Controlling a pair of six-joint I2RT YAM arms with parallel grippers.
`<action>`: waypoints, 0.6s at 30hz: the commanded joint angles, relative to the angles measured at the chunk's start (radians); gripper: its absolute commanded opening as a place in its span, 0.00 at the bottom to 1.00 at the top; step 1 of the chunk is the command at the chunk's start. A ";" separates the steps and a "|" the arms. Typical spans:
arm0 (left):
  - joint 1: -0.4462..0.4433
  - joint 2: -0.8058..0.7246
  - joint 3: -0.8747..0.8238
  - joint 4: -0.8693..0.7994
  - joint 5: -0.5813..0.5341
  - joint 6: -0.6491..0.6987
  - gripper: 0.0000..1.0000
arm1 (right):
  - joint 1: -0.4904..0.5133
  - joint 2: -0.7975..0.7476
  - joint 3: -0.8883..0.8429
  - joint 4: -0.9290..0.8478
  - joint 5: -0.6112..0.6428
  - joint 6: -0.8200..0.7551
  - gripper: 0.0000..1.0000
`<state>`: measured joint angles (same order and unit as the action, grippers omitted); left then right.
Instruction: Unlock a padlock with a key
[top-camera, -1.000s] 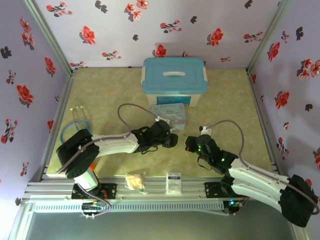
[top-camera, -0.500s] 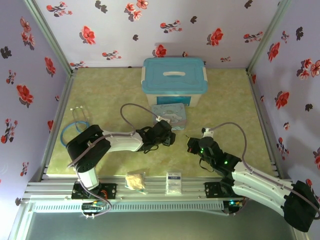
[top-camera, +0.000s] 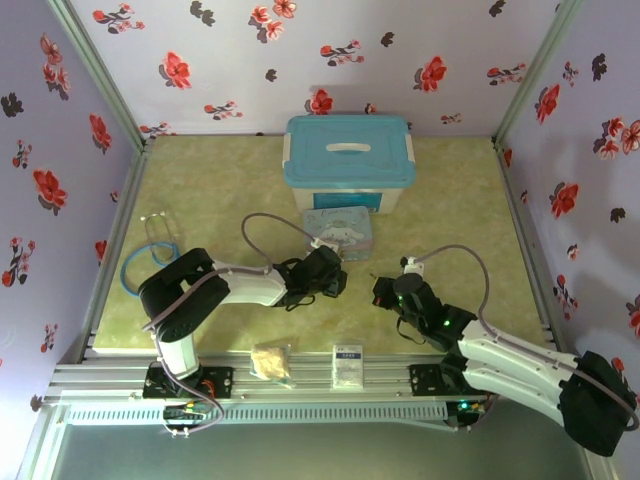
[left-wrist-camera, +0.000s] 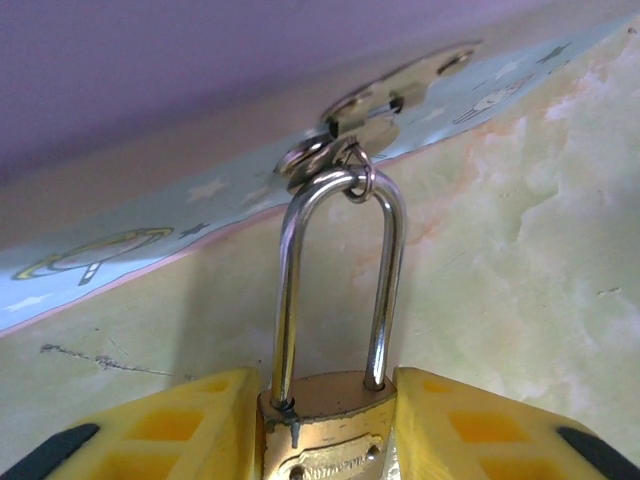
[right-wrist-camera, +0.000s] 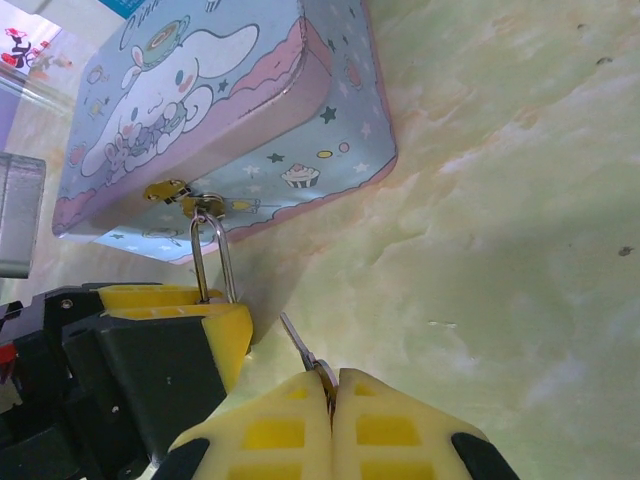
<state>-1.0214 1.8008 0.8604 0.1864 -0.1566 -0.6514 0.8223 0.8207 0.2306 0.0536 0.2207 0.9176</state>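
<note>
**Padlock and key at the tin.** The left gripper, its yellow fingers clamped on the brass body of the padlock, holds it at the near edge of the blue cartoon tin, near the middle of the tabletop. Both legs of the silver shackle enter the body, and its bow passes through the tin's hasp. The right gripper, fingers pressed together, pinches the key, whose thin blade projects towards the padlock, still a clear gap away from the left gripper's finger.
</note>
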 joint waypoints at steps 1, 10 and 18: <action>0.004 0.016 -0.030 0.041 0.002 -0.019 0.37 | -0.005 0.034 0.001 0.060 -0.012 0.021 0.00; 0.004 0.000 -0.055 0.153 0.052 -0.086 0.27 | -0.006 0.177 0.040 0.151 -0.067 0.033 0.00; 0.018 -0.017 -0.095 0.222 0.063 -0.141 0.21 | -0.005 0.239 0.020 0.255 -0.097 0.073 0.00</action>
<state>-1.0164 1.8004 0.7990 0.3538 -0.1009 -0.7483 0.8223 1.0443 0.2539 0.2310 0.1387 0.9543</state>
